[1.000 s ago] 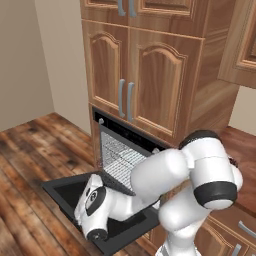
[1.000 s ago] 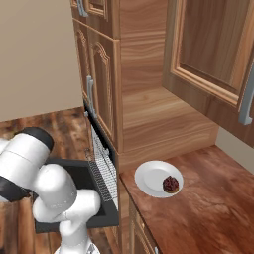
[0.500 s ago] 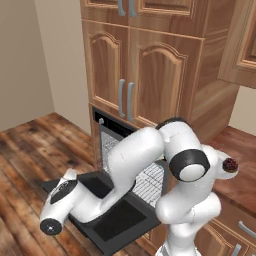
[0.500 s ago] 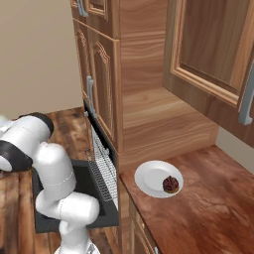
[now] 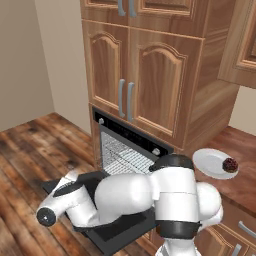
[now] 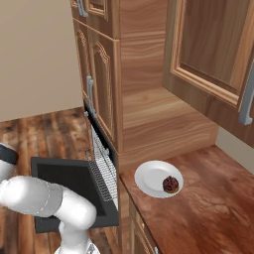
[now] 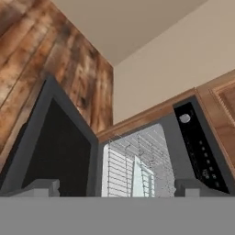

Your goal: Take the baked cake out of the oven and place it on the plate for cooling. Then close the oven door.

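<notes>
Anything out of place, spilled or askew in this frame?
Nothing spilled or damaged. The baked cake sits off-centre on the plate, toward one edge. The oven door hangs open with a wire rack partly slid out, as expected before closing.

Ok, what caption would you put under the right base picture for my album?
Cake on the plate, oven door open and flat.

You have one cake (image 6: 170, 184); one plate (image 6: 149, 178); one oven (image 5: 125, 150) with one door (image 6: 69, 193) and two knobs (image 5: 101, 120); two cabinet handles (image 5: 125, 98) directly above it.
</notes>
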